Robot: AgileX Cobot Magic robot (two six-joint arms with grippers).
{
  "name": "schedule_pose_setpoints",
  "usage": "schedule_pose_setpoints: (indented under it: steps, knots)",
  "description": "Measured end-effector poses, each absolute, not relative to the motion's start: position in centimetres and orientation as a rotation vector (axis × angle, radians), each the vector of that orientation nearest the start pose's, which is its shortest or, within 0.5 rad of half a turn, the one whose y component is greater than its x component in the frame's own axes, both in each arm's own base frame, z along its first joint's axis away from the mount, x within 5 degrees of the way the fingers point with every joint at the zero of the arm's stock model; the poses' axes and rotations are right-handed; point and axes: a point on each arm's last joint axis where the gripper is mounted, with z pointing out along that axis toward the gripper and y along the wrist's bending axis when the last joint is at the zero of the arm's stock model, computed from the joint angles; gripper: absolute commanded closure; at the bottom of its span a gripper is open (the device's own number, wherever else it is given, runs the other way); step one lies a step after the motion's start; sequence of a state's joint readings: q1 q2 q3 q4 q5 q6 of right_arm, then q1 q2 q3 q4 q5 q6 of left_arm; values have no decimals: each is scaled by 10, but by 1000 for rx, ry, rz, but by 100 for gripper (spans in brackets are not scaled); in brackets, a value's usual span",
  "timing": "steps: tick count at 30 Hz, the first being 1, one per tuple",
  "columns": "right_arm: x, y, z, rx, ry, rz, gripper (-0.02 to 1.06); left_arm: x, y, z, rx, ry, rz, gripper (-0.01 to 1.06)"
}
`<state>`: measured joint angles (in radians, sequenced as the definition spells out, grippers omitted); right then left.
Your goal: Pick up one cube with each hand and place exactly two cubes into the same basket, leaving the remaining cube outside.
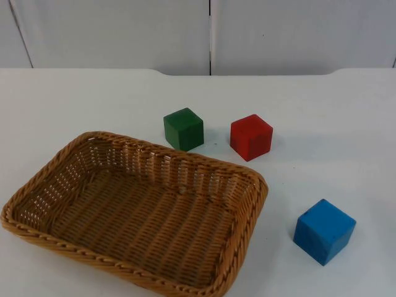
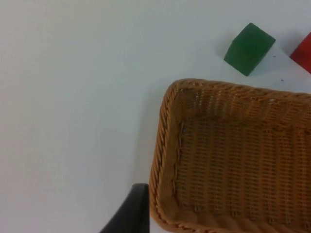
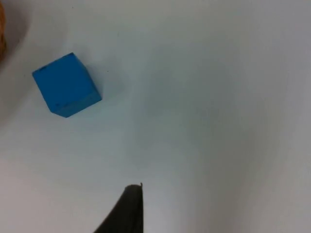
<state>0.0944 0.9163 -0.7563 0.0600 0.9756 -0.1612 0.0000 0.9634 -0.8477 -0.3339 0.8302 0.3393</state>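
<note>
An empty woven wicker basket (image 1: 244,204) lies at the table's front left. Behind its far rim stand a green cube (image 1: 184,129) and, to its right, a red cube (image 1: 250,137). A blue cube (image 1: 324,230) sits alone at the front right. My left gripper (image 2: 131,213) hangs over bare table just outside the basket's (image 2: 165,141) left short side, well away from the green cube (image 2: 249,48) and red cube (image 2: 303,53). Over white table, my right gripper (image 3: 127,211) is off to one side of the blue cube (image 3: 66,85), not touching it.
The white table top (image 1: 322,99) ends at a grey partition wall (image 1: 124,31) at the back. Open table surface lies between the red and blue cubes and to the left of the basket.
</note>
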Motion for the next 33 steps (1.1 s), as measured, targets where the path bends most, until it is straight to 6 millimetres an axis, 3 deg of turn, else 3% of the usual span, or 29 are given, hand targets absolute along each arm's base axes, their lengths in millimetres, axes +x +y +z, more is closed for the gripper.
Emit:
schedule_pose_setpoints:
  steps: [11, 15, 24, 33]
  knots:
    - [181, 26, 277, -343, 2649, 121, 0, 231, -24, 325, 322, 2418, -251, 0]
    - [190, 30, 269, -352, 2667, 159, 0, 257, -24, 319, 341, 2452, -254, 0]
    - [197, 36, 267, -414, 2648, 234, 2, 301, -25, 306, 384, 2494, -254, 0]
    - [204, 42, 262, -451, 2638, 302, 2, 343, -59, 280, 577, 2508, -273, 0]
